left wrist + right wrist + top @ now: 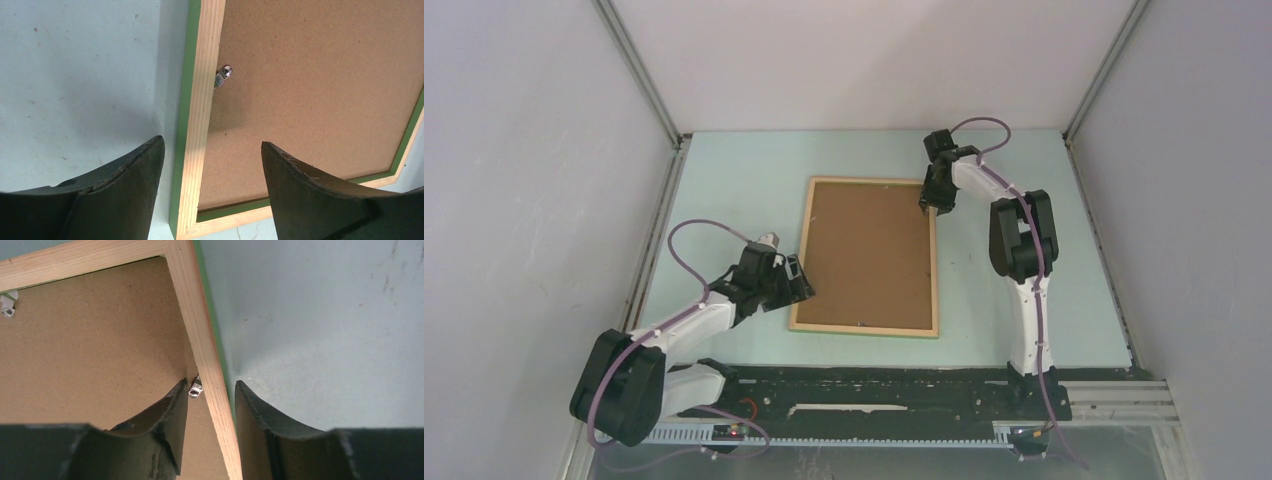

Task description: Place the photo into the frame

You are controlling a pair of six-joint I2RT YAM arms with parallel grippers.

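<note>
Your right gripper (210, 385) sits astride the frame's right rail, close to the far right corner. One finger (167, 420) is over the board side and the other is over the desk side. The jaws stand narrow, with the rail filling most of the gap. You cannot tell whether the pads press on the wood. A small metal tab (195, 390) lies just beside the inner finger, against the rail's inner edge. A second tab (7, 307) shows at the far rail.

Your left gripper (211, 140) is wide apart and holds nothing. It is above the frame's left rail, toward the near left corner. Its left finger (125, 190) is over the bare desk and its right finger is over the board. The rail runs between them with room on both sides. Another metal tab (223, 76) sits farther along that rail, at its inner edge.

The frame (864, 328) lies flat in the middle of the pale blue-green desk (724, 190). Its pale wood face is up and its long sides run away from the arm bases. Bright green shows along its outer edge and along the inner lip in the left wrist view. The plain brown board (869, 255) fills the opening and lies level inside the rails.

The two grippers are at opposite corners of the frame, well apart from each other.
</note>
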